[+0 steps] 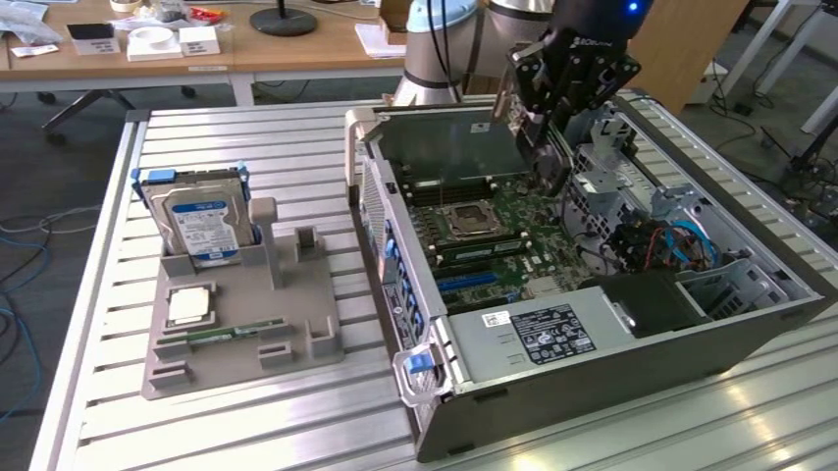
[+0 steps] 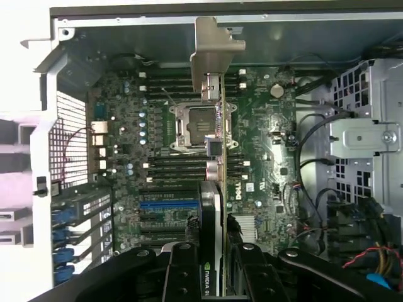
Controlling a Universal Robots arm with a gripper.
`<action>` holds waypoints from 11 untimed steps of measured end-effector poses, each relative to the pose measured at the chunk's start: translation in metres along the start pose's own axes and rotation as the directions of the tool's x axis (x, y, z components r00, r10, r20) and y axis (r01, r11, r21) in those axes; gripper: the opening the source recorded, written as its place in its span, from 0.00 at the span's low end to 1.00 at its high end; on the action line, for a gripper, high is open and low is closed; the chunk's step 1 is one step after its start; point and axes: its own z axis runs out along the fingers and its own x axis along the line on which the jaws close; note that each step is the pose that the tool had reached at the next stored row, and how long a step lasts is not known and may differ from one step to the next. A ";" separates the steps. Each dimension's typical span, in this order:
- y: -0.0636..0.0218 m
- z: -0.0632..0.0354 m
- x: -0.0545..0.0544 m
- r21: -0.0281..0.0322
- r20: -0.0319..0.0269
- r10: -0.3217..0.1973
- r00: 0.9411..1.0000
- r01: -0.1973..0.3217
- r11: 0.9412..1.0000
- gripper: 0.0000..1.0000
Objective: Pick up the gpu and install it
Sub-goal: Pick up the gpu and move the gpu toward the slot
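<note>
My gripper point(image 1: 550, 118) is shut on the gpu point(image 1: 545, 157) and holds it on edge above the open computer case point(image 1: 615, 363). In the wrist view the gpu point(image 2: 220, 151) runs away from the fingers point(image 2: 182, 270), green board edge beside a black cooler, with its silver end bracket point(image 2: 214, 44) at the far end. It hangs over the motherboard point(image 2: 264, 151), above the CPU socket point(image 2: 192, 123) and apart from the board. The blue expansion slot point(image 2: 167, 204) lies beside the gpu's near end.
A grey holder tray point(image 1: 301, 343) on the slatted table at the exterior view's left carries a silver hard drive point(image 1: 203, 221), a CPU point(image 1: 190, 306) and a RAM stick point(image 1: 223, 336). Drive cages and cables point(image 1: 668, 240) crowd the case's right side. A power supply point(image 1: 550, 334) sits at its near end.
</note>
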 end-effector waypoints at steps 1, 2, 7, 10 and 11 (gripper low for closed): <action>0.0002 0.0000 -0.003 0.000 0.000 0.000 1.000 0.000 1.000 0.27; 0.0004 0.0000 -0.007 0.000 0.000 0.000 1.000 0.000 1.000 0.27; 0.0012 -0.0001 -0.021 0.000 0.000 0.000 1.000 0.000 1.000 0.27; 0.0018 -0.0001 -0.030 0.000 0.000 0.000 1.000 0.000 1.000 0.27; 0.0019 -0.0001 -0.033 0.000 0.000 0.000 1.000 0.000 1.000 0.27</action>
